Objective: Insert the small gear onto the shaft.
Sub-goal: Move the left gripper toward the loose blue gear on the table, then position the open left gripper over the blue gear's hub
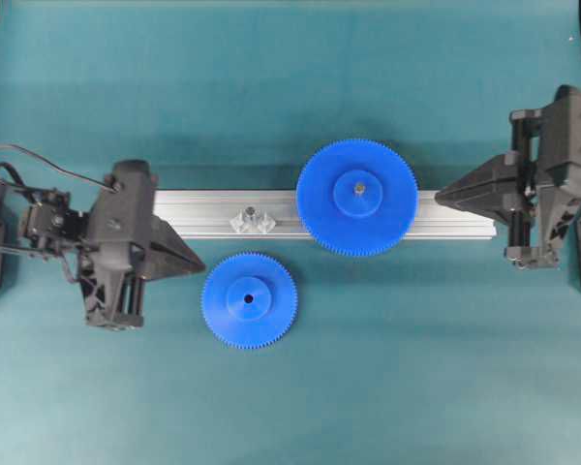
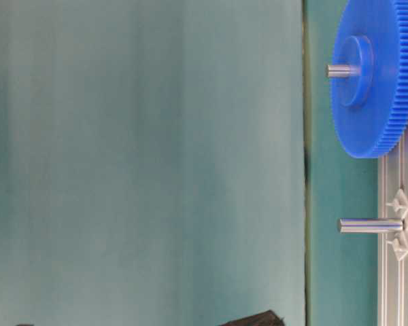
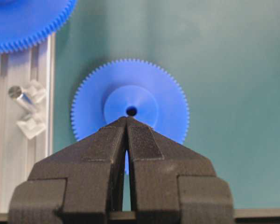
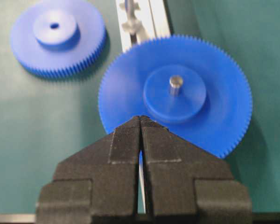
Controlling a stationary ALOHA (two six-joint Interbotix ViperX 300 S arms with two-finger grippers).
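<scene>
The small gear (image 1: 249, 299) (image 3: 129, 102) (image 4: 57, 36), blue with a raised hub and a dark centre hole, lies flat on the green mat just in front of the bar. The shaft (image 1: 251, 214) (image 2: 368, 225) (image 3: 22, 99) (image 4: 128, 9) rises bare from a small clear base on the bar, straight behind that gear. My left gripper (image 1: 201, 264) (image 3: 127, 118) is shut and empty, its tips just left of the small gear. At the bar's right end my right gripper (image 1: 440, 195) (image 4: 140, 117) is also shut, holding nothing.
A long ribbed aluminium bar (image 1: 213, 215) crosses the middle of the mat. The larger blue gear (image 1: 356, 197) (image 2: 377, 75) (image 4: 177, 93) sits on its own grey pin on the bar, right of the shaft. Black frame rails line the left and right edges.
</scene>
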